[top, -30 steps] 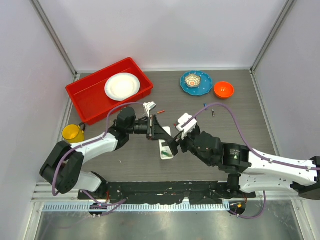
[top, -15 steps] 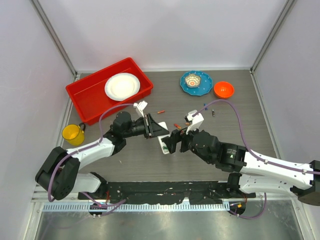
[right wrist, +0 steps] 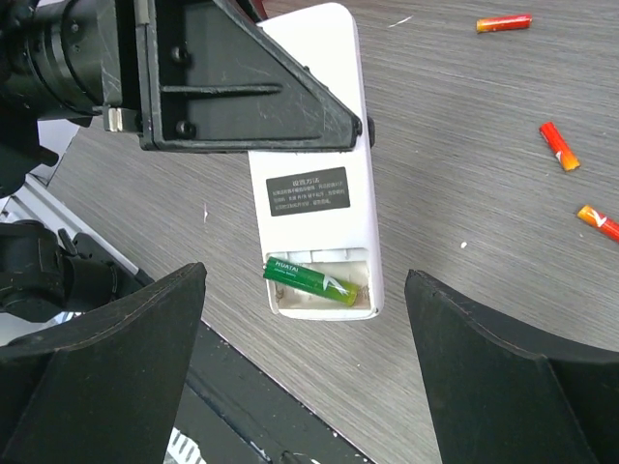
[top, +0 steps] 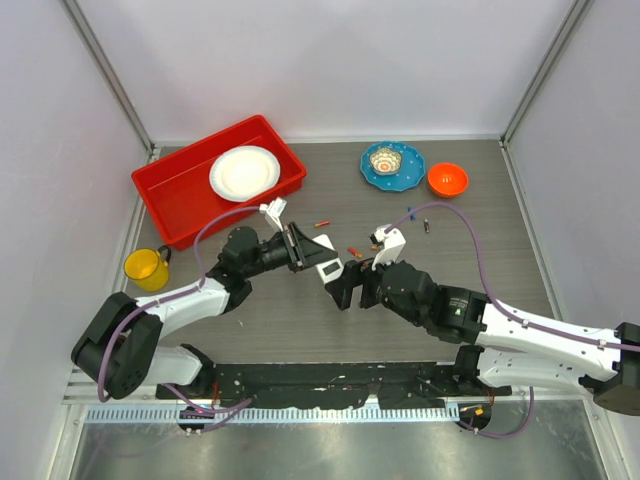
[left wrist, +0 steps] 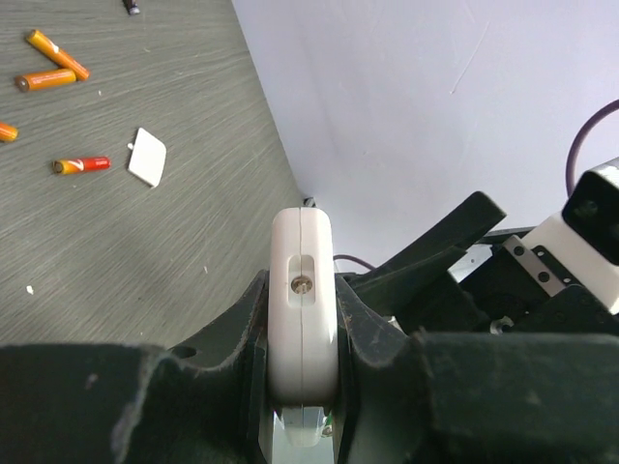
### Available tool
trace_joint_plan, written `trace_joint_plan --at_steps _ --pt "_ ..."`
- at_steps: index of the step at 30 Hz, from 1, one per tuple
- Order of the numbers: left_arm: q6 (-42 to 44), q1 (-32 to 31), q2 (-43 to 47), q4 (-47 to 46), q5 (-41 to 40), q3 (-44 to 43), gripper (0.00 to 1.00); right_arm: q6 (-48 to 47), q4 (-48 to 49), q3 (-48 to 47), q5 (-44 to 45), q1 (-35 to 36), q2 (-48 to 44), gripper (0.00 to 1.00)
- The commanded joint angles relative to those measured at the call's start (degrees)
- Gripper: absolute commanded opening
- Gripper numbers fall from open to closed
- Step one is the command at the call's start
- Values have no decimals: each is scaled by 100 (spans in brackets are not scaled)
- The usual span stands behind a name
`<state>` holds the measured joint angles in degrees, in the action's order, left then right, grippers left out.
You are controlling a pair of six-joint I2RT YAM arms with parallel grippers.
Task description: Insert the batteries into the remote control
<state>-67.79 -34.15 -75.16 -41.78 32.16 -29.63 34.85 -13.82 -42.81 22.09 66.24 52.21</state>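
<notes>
The right gripper point(top: 343, 287) stays close by, jaws wide — green battery point(right wrist: 309, 278) lies in the remote control point(right wrist: 314, 193) clamped by the left gripper point(top: 308, 250) — second slot looks empty.

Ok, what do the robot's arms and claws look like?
The left arm and right arm have white links and black joints, each trailed by a purple cable. The left claw and right claw are black with broad wedge-shaped fingers, topped by small white camera blocks.
</notes>
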Motion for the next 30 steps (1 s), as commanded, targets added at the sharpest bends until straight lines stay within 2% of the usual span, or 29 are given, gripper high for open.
trace_joint_plan --at_steps 1,30 --pt "-77 5 106 -542 -149 9 0 259 257 44 -11 -32 35 89" --pt "11 23 449 -401 -421 124 0 505 460 97 76 -243 290 81"
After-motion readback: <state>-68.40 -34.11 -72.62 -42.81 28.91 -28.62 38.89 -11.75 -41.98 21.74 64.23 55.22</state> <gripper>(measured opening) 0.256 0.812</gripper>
